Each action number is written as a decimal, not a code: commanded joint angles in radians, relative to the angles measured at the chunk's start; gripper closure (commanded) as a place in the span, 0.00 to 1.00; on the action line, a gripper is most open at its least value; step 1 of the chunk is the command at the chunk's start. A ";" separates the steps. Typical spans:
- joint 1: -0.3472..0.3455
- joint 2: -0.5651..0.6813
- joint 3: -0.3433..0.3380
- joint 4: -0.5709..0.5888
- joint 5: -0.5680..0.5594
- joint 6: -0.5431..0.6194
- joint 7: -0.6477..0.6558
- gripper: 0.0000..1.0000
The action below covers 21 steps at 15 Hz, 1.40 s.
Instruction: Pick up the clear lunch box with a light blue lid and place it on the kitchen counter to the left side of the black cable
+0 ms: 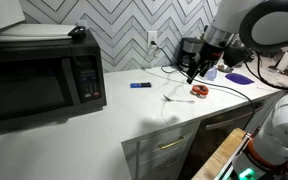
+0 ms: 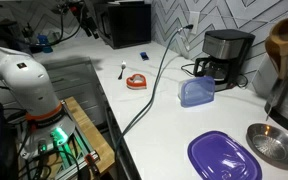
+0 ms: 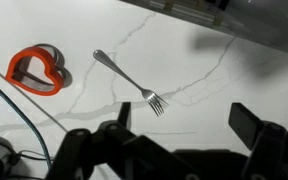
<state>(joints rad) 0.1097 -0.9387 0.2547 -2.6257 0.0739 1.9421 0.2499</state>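
Note:
The lunch box (image 2: pixel 196 93), see-through with a light blue lid, sits on the white kitchen counter (image 2: pixel 164 125) in front of the coffee maker. In an exterior view it shows as a bluish shape (image 1: pixel 210 73) just behind my gripper. The black cable (image 2: pixel 156 80) runs from the wall outlet across the counter and over its front edge. My gripper (image 3: pixel 184 125) is open and empty, hovering above bare counter near a fork (image 3: pixel 132 80). It also shows in an exterior view (image 1: pixel 195 70). The lunch box is out of the wrist view.
A red heart-shaped ring (image 2: pixel 136 81) lies on the far side of the cable from the box. A flat purple lid (image 2: pixel 224 157), a metal bowl (image 2: pixel 274 145), a coffee maker (image 2: pixel 225 55) and a microwave (image 1: pixel 39 75) stand on the counter.

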 commanded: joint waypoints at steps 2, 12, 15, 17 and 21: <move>0.003 0.002 -0.003 0.003 -0.003 -0.003 0.002 0.00; 0.003 0.002 -0.003 0.003 -0.003 -0.003 0.002 0.00; 0.003 0.002 -0.003 0.003 -0.003 -0.003 0.002 0.00; 0.003 0.002 -0.003 0.003 -0.003 -0.003 0.002 0.00; -0.044 0.025 -0.072 0.029 -0.042 -0.002 -0.044 0.00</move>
<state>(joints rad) 0.1020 -0.9378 0.2437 -2.6209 0.0639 1.9421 0.2484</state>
